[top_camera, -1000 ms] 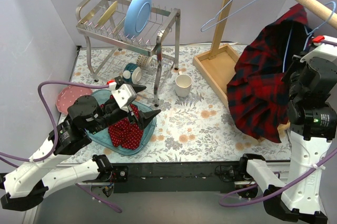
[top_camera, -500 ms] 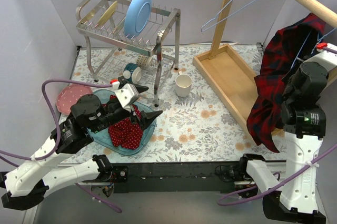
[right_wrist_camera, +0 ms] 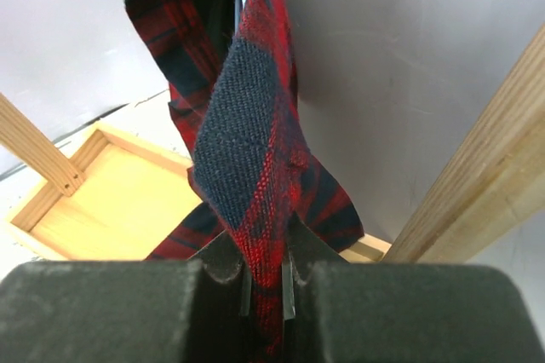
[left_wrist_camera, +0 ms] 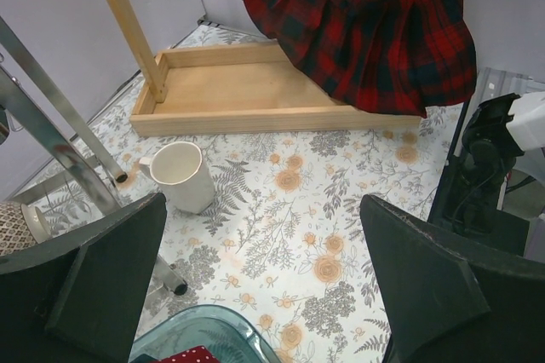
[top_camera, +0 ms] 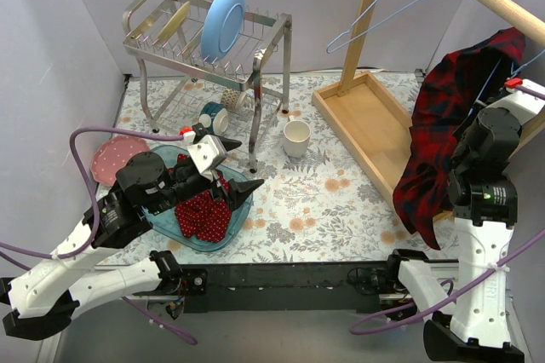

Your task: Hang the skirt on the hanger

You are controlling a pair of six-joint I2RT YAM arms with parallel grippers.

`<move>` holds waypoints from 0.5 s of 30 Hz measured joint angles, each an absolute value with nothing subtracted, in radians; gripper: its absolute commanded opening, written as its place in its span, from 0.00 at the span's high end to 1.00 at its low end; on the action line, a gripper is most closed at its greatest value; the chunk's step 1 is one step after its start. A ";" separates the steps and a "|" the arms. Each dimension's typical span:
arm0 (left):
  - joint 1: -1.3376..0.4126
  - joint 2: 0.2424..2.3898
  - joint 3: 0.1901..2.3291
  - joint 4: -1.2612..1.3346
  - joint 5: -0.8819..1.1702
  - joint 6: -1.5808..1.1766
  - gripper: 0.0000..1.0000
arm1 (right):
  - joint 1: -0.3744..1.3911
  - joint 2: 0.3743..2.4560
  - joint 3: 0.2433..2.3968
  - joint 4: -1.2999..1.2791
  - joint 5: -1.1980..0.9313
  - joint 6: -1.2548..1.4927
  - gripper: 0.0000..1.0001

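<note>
Two arms, split duties: your left gripper (top_camera: pixel 228 165) hovers over the teal glass dish (top_camera: pixel 162 220), fingers spread wide, nothing held. Something else (top_camera: pixel 204 214) lies crumpled inside that dish, thin red cloth with white dots. Your right gripper (right_wrist_camera: pixel 266 282), far right of the dish, is clamped tight on a fold of the plaid skirt (top_camera: pixel 443 150), a coarse weave with heavy drape. Looks like the hanging step. Next, probably: finish fitting the skirt on the right-hand blue wire hanger (top_camera: pixel 383 9), then let go.
</note>
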State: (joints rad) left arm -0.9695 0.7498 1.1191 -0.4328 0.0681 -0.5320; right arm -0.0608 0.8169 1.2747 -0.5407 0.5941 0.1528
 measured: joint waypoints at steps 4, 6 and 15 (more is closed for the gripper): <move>-0.970 0.747 1.119 -0.433 0.068 -0.532 0.02 | -0.064 0.788 1.262 -0.511 0.563 0.145 0.52; -0.970 0.746 1.119 -0.432 0.069 -0.532 0.02 | -0.064 0.766 1.262 -0.496 0.537 0.135 0.37; -0.970 0.746 1.119 -0.432 0.072 -0.532 0.02 | -0.071 0.686 1.334 -0.510 0.406 0.047 0.02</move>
